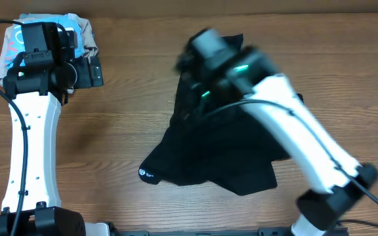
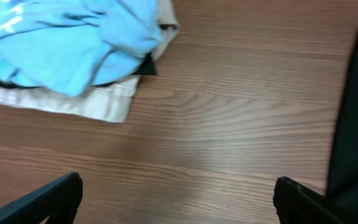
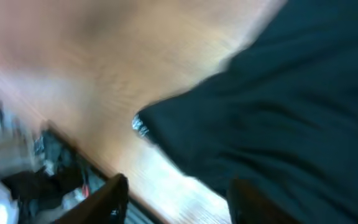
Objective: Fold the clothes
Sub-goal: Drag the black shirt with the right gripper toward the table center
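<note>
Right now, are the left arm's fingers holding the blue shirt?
No, the left fingers are open over bare table, and the blue shirt lies apart from them on the beige garment.

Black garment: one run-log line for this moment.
black garment rumpled, unfolded | left claw open, empty, near blue shirt | right claw open, over garment, blurred

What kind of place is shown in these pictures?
Probably a robot test bench, not a home: a wooden table, a left robot arm and a right robot arm at its edge, and a black garment lying on it.
</note>
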Robot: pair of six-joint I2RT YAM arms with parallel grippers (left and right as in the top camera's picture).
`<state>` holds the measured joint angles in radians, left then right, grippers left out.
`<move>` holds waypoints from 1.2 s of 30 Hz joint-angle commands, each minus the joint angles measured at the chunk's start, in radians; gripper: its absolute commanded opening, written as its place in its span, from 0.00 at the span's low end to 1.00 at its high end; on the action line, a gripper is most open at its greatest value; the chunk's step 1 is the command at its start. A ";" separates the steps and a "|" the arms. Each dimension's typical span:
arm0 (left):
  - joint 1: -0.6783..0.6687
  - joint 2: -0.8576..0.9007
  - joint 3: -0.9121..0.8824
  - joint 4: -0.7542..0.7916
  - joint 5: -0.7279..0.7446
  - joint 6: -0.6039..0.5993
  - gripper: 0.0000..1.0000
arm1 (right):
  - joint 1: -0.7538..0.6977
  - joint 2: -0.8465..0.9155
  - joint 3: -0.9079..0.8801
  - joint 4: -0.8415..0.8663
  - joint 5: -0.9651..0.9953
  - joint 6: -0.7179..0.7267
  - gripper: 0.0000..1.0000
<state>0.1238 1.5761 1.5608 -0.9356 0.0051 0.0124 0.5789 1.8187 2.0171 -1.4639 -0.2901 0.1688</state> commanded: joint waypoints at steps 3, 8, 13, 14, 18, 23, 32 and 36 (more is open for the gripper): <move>-0.064 0.006 0.026 0.015 0.165 0.082 1.00 | -0.257 -0.031 -0.003 -0.021 0.119 0.072 0.63; -0.182 0.022 0.026 0.046 0.164 0.153 1.00 | -0.475 -0.024 -0.101 0.029 0.143 0.094 0.65; -0.301 0.090 0.026 0.090 0.164 0.187 1.00 | -0.611 -0.024 -0.289 0.137 0.143 0.094 0.65; -0.318 0.106 0.026 0.098 0.164 0.191 1.00 | -0.632 -0.024 -0.335 0.167 0.143 0.094 0.65; -0.388 0.200 0.026 0.138 0.151 0.194 1.00 | -0.684 -0.024 -0.511 0.296 0.136 0.094 0.65; -0.447 0.305 0.026 0.197 0.148 0.222 1.00 | -0.692 -0.024 -0.666 0.432 0.132 0.093 0.65; -0.518 0.468 0.026 0.313 0.067 0.286 0.97 | -0.690 -0.024 -0.735 0.475 0.132 0.093 0.65; -0.533 0.532 0.026 0.338 -0.050 0.229 0.97 | -0.690 -0.024 -0.735 0.483 0.132 0.093 0.65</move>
<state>-0.4000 2.0598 1.5700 -0.6041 0.0612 0.2630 -0.1154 1.7966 1.2873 -0.9897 -0.1535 0.2611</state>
